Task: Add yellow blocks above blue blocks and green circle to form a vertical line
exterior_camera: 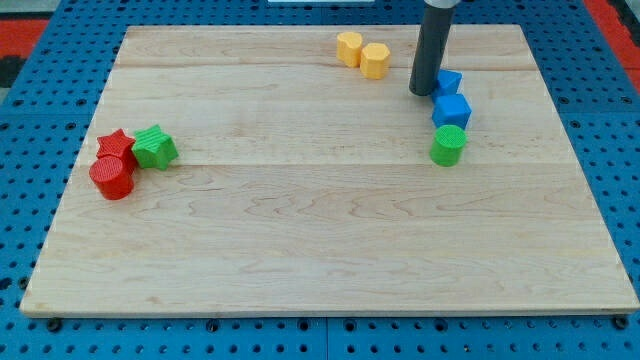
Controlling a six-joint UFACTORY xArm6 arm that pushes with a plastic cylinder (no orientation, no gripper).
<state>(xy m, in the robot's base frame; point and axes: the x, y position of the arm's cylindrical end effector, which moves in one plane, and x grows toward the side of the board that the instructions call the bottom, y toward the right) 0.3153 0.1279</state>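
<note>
Inspection of the board: my tip (423, 92) rests on the wooden table (300, 250) at the far right, touching or just beside the left face of the far blue block (449, 82). There is no gripper on this arm; the rod holds nothing and can only push.

Below that block, toward the near side, sits a blue cube (452, 110), touching it, and then the green circle (448, 145), just beside the cube. The three form a short column running near to far, slightly uneven.

The two yellow blocks (362, 54), touching each other, lie at the far edge, left of my tip and near the head of the column; their exact shapes are hard to make out, one looks hexagonal.

At the near left, well apart, a red star (115, 144), red cylinder (112, 178) and green star (155, 147) are clustered; not part of the task.

Handling judgement: the yellow blocks appear small, rigid and light, likely to slide easily on smooth wood and to spin if struck off-centre. Contact should be on the left face, through the middle, pushing rightward one block at a time
</note>
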